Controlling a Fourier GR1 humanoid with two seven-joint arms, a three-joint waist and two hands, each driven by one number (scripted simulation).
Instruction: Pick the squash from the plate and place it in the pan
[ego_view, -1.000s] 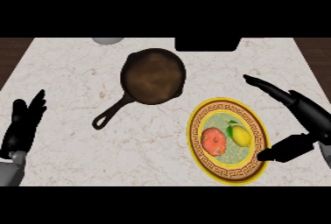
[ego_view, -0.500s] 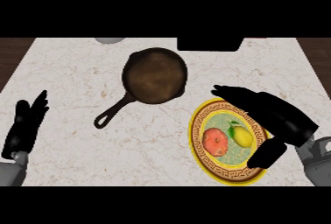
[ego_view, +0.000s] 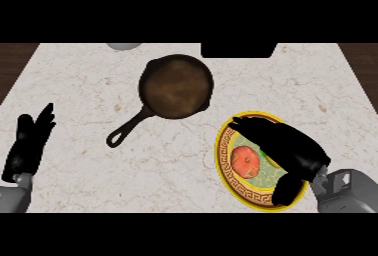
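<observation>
A yellow-rimmed patterned plate (ego_view: 224, 150) lies on the marble counter at the right. On it a red squash (ego_view: 246, 161) shows. My right hand (ego_view: 284, 145) lies over the plate's right half and covers the spot where the yellow lemon lay; the lemon is hidden under it. Its fingers stretch toward the plate's far rim and the thumb hangs over the near rim, so the hand is open. The dark cast-iron pan (ego_view: 176, 86) sits up and to the left of the plate, handle pointing down-left. My left hand (ego_view: 29, 142) rests open at the left edge.
A grey round object (ego_view: 124, 46) and a black box-like object (ego_view: 238, 49) sit at the counter's far edge. The counter ends at dark wood on the left and right sides.
My right hand has swung in from the plate's right side, moved leftward and down over the plate, and now covers the lemon. The left hand has barely shifted.
</observation>
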